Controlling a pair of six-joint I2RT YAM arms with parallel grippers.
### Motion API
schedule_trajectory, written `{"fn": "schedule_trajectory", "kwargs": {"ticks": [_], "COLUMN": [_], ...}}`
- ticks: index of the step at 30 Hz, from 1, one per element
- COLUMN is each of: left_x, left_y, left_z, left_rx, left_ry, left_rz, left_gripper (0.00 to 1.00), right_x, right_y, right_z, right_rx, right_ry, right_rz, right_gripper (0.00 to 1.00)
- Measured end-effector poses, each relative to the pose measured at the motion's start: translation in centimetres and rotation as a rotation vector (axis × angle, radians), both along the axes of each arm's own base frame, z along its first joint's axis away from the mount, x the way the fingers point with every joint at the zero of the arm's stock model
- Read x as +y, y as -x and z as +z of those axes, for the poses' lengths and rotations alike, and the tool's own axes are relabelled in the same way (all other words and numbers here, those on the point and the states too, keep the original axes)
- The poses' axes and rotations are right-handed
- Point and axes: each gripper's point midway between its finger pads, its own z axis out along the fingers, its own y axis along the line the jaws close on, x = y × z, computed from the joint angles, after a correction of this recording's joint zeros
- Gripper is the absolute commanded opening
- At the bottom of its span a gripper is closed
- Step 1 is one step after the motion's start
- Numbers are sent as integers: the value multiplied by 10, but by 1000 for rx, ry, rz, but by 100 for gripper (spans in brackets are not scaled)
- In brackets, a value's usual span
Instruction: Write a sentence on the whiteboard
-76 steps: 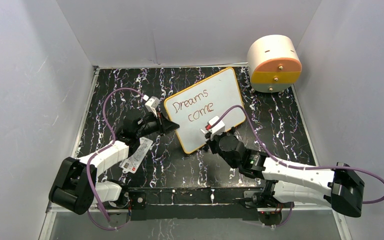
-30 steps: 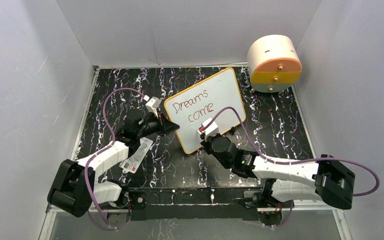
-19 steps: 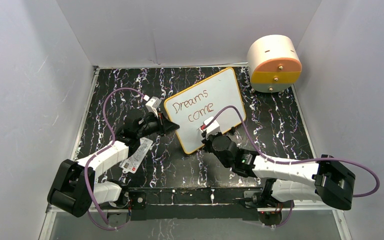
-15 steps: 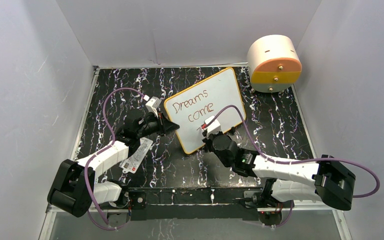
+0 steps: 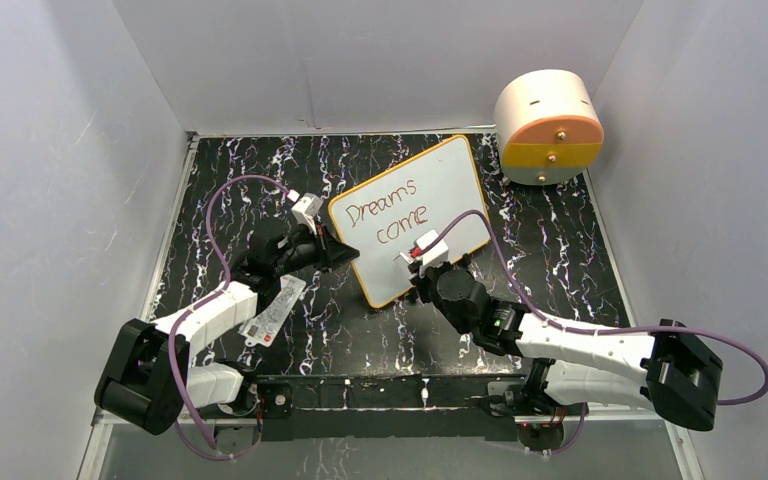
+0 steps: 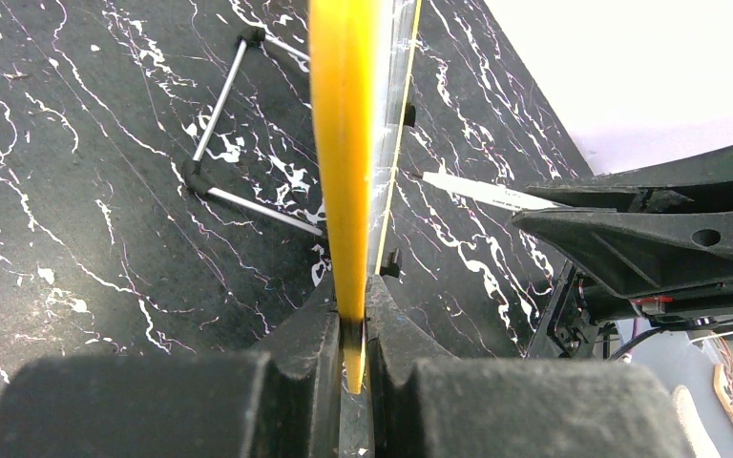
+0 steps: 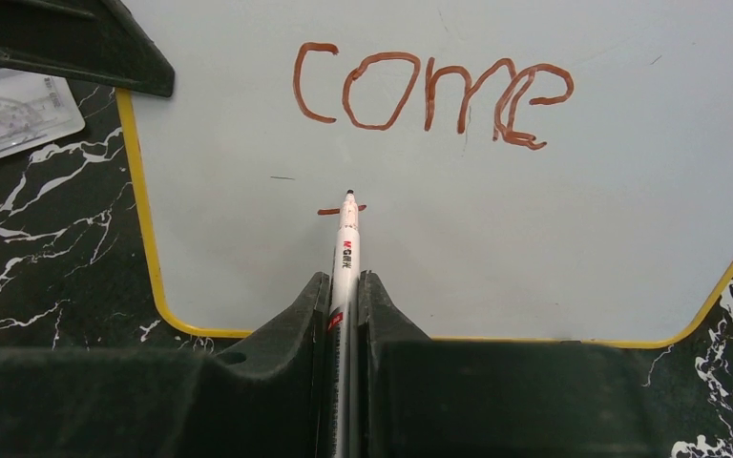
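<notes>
The whiteboard (image 5: 412, 215), white with a yellow frame, stands tilted at the table's middle. On it the sentence (image 5: 388, 216) reads "Dreams come" in reddish-brown; "come" (image 7: 429, 95) shows in the right wrist view. My left gripper (image 5: 338, 250) is shut on the whiteboard's left edge (image 6: 346, 191), the yellow frame between its jaws. My right gripper (image 5: 412, 272) is shut on a white marker (image 7: 345, 253). The marker's tip is just off the board near a short reddish stroke (image 7: 341, 209) below "come".
A white printed plastic card (image 5: 275, 312) lies on the black marbled table beside my left arm. A round cream and orange container (image 5: 548, 127) sits at the back right. The board's metal wire stand (image 6: 234, 143) rests behind it. White walls enclose the table.
My right arm shifted slightly to the right along the board's lower part with the marker in it. The left gripper and the board have stayed put.
</notes>
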Motion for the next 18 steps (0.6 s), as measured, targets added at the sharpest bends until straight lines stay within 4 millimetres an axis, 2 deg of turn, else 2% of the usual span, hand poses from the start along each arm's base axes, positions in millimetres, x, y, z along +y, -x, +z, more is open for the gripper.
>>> {"fn": "schedule_trajectory", "kwargs": {"ticks": [18], "left_x": [0], "left_y": [0], "left_z": [0], "left_rx": [1], "left_ry": [-1], "left_rz": [0], "left_gripper": [0], "right_x": [8], "right_y": [-3], "right_z": [-8], "right_rx": [5], "right_ry": [5], "right_rz": [8], "right_gripper": [0]}}
